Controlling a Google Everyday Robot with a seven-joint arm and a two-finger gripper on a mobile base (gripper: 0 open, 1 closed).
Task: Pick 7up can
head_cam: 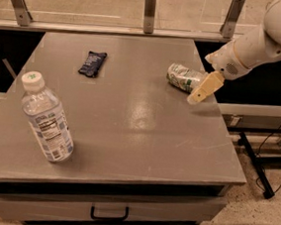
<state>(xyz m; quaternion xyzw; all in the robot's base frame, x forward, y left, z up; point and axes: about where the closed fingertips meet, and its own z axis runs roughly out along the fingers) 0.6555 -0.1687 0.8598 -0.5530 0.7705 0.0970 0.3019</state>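
The 7up can [182, 77] is silvery-green and dented. It lies on its side on the grey table [128, 133], at the back right. My gripper [201, 90] is cream-coloured and comes in from the upper right on a white arm [256, 46]. It hangs low over the table at the can's right end and overlaps that end in this view. I cannot tell whether it touches the can.
A clear water bottle with a white cap [48, 120] stands at the front left. A flat dark snack packet [92, 63] lies at the back left of centre. A railing with metal posts [149, 6] runs behind the table. A drawer handle [109, 213] sits below the front edge.
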